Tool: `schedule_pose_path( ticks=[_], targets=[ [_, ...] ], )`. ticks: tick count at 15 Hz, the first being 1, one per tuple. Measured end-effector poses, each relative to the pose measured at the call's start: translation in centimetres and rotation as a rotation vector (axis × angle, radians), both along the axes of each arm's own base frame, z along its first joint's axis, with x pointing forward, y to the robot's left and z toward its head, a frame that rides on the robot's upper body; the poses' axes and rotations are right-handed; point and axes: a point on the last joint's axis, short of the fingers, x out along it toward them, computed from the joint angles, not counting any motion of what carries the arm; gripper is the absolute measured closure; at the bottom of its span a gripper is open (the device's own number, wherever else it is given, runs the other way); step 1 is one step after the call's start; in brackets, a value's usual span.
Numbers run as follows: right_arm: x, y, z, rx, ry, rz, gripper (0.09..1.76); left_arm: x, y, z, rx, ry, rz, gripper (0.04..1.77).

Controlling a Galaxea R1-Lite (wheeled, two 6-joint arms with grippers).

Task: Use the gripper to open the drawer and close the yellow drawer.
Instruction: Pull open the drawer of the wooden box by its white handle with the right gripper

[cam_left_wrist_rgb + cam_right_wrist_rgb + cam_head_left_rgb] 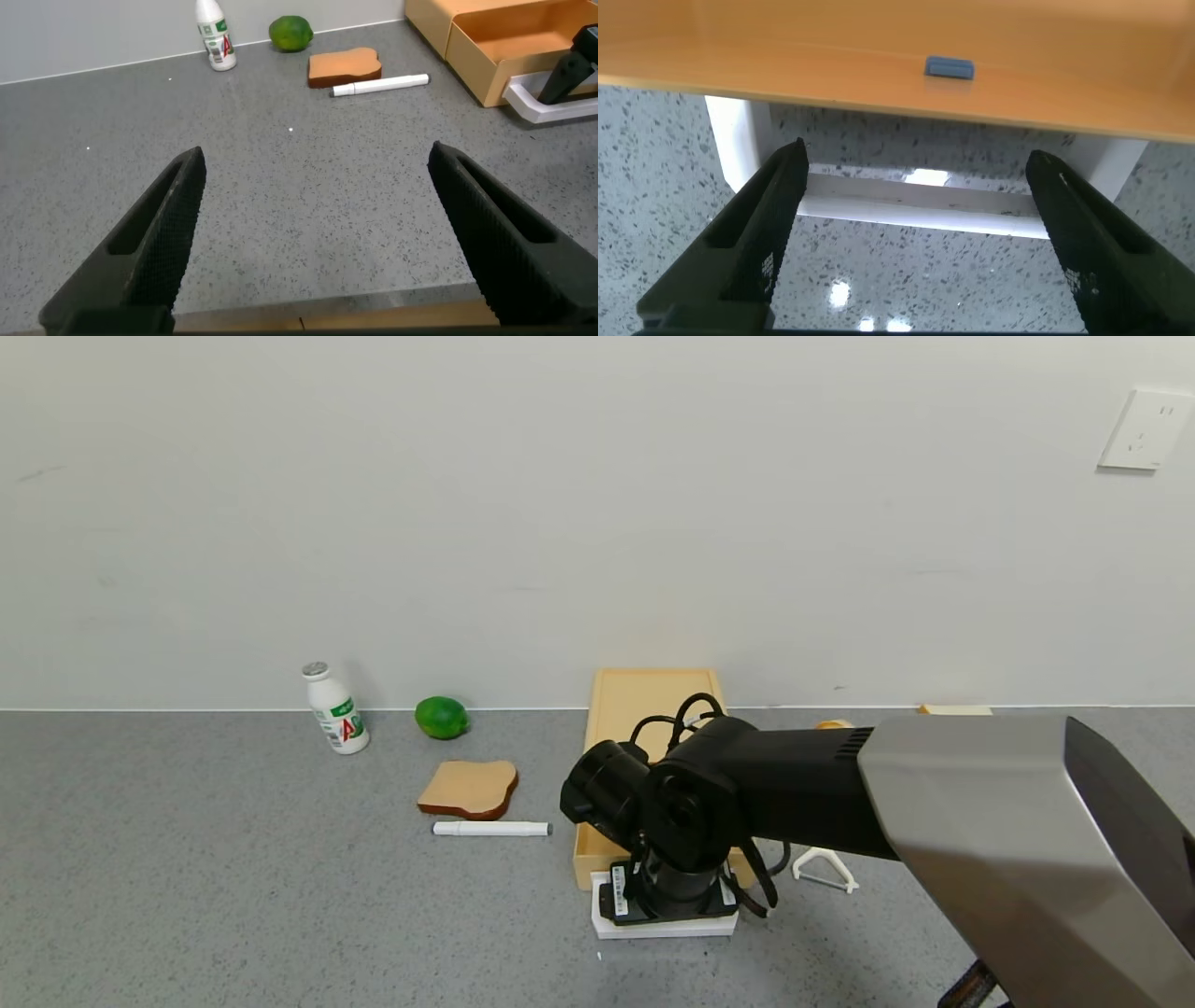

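Observation:
The pale yellow drawer stands pulled out of its casing; its open tray also shows in the left wrist view. Its white loop handle sticks out in front, above the counter. My right gripper hangs straight over the handle, mostly hidden under its wrist in the head view. In the right wrist view the right gripper is open, its fingers astride the handle bar, below the drawer front. My left gripper is open and empty over bare counter.
A toast slice, white marker, green lime and small bottle lie left of the drawer. A white peeler lies to its right. The wall runs behind; the counter's front edge is under my left gripper.

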Motion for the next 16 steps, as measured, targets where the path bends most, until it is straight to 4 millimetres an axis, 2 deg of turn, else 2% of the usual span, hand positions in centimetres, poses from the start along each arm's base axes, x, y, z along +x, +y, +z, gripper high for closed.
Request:
schedule_pose_path(
  ticks=[13,16],
  targets=[
    [-1.7,0.1,-0.1,-0.01,0.067,0.005,0.14,0.0,0.0,0.0,0.0,-0.001,0.0,0.09],
    [-1.8,0.0,0.6,0.0,0.06,0.007,0.14,0.0,0.0,0.0,0.0,-0.001,0.0,0.09]
  ],
)
